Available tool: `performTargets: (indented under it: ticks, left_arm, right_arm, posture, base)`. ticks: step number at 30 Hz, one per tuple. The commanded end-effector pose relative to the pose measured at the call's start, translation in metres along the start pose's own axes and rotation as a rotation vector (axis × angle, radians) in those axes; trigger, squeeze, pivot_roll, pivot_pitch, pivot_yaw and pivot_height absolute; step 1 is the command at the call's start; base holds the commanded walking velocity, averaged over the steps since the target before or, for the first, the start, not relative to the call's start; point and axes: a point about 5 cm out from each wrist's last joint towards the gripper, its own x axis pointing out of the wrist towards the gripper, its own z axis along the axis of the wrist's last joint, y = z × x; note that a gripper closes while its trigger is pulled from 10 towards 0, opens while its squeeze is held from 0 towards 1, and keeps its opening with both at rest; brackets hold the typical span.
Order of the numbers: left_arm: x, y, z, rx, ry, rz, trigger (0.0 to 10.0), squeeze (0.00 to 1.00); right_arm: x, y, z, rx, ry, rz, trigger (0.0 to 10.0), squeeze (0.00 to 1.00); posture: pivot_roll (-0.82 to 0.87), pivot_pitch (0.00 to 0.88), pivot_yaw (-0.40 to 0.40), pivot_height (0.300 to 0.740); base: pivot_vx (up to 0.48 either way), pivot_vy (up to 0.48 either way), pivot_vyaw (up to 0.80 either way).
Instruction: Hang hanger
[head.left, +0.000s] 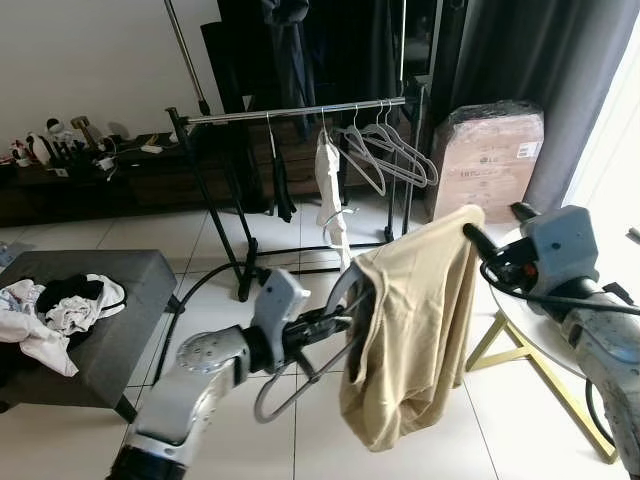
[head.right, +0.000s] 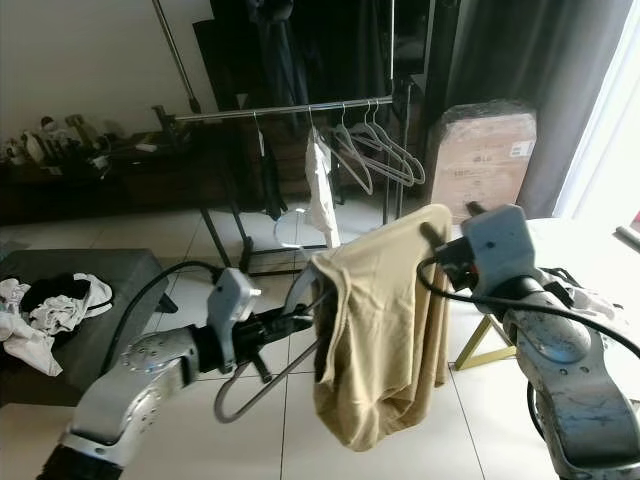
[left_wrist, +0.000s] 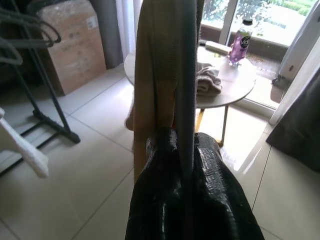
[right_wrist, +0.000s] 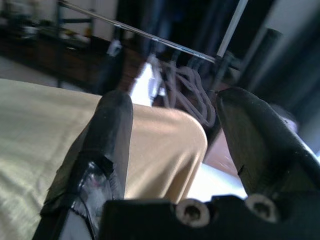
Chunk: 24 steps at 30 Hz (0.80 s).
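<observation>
My left gripper (head.left: 335, 320) is shut on a grey hanger (left_wrist: 186, 75) and holds it out in front of me, tilted. A tan garment (head.left: 420, 330) is draped over the hanger and hangs down. My right gripper (head.left: 494, 221) is open at the garment's upper right corner, one fingertip touching the cloth; in the right wrist view the tan cloth lies between its spread fingers (right_wrist: 107, 135). Beyond stands the clothes rack (head.left: 290, 115), its rail carrying several empty grey hangers (head.left: 395, 150), a white garment (head.left: 328, 190) and a dark one (head.left: 282, 185).
A grey ottoman (head.left: 120, 290) with a pile of clothes (head.left: 55, 305) is at my left. A wrapped cardboard box (head.left: 485, 160) stands right of the rack. A round white table (head.left: 520, 330) with gold legs is under my right arm. Tiled floor lies between me and the rack.
</observation>
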Motion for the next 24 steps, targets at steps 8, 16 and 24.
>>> performTargets:
  ticks: [8, 16, 24]
  left_arm:
    - [-0.040, 0.014, -0.015, 0.040, 0.057, -0.041, 10.0, 0.00]
    - [-0.042, 0.015, -0.014, 0.070, 0.057, -0.069, 10.0, 0.00]
    - [-0.036, 0.009, -0.012, 0.133, 0.073, -0.147, 10.0, 0.00]
  right_arm:
    - [-0.010, -0.006, -0.003, -0.152, 0.007, 0.440, 10.0, 0.14]
    - [-0.010, -0.008, 0.005, -0.121, -0.041, 0.616, 10.0, 1.00]
    - [-0.004, 0.027, 0.001, -0.221, -0.028, 0.947, 10.0, 0.00]
  posture:
    - [-0.10, 0.045, 0.051, 0.740]
    - [-0.10, 0.042, 0.053, 0.740]
    - [-0.09, 0.032, 0.059, 0.740]
  base:
    - [0.000, 0.000, 0.00]
    - [0.000, 0.000, 0.00]
    - [0.000, 0.000, 0.00]
